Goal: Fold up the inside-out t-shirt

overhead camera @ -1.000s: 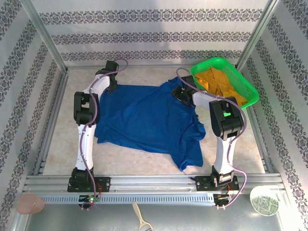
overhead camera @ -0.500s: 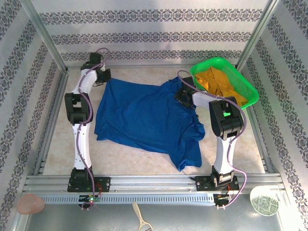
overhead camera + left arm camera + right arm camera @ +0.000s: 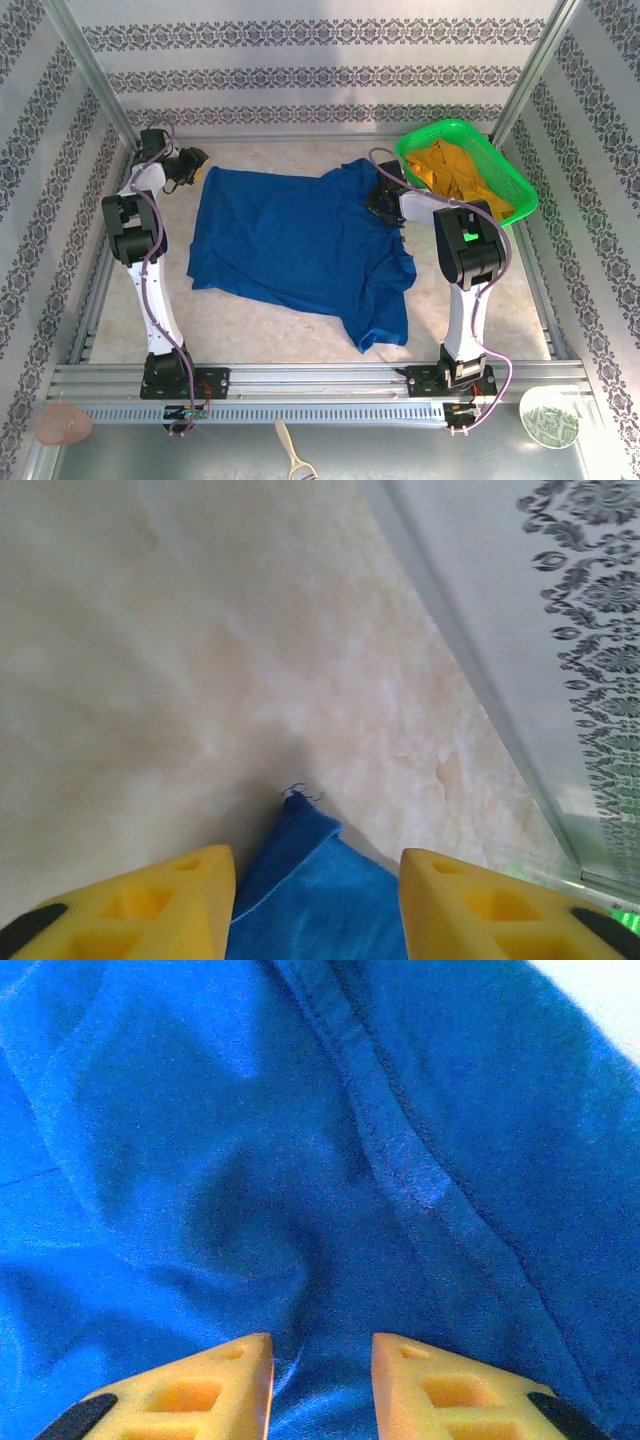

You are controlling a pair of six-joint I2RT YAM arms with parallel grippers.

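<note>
The pale marbled bench point(image 3: 280, 330) carries the inside-out t-shirt point(image 3: 290, 240), spread almost flat across its middle with one sleeve trailing toward the near edge. It looks light and limp, likely to sag and crease wherever it is unsupported, so the hems, seams and corners seem the surest holds. The right claw point(image 3: 380, 200) is parted over a pucker of cloth beside a seam at the far right. The left claw point(image 3: 190, 163) stands apart around the far left corner, pinching nothing, and a green basket point(image 3: 515, 180) sits beyond the right claw.
</note>
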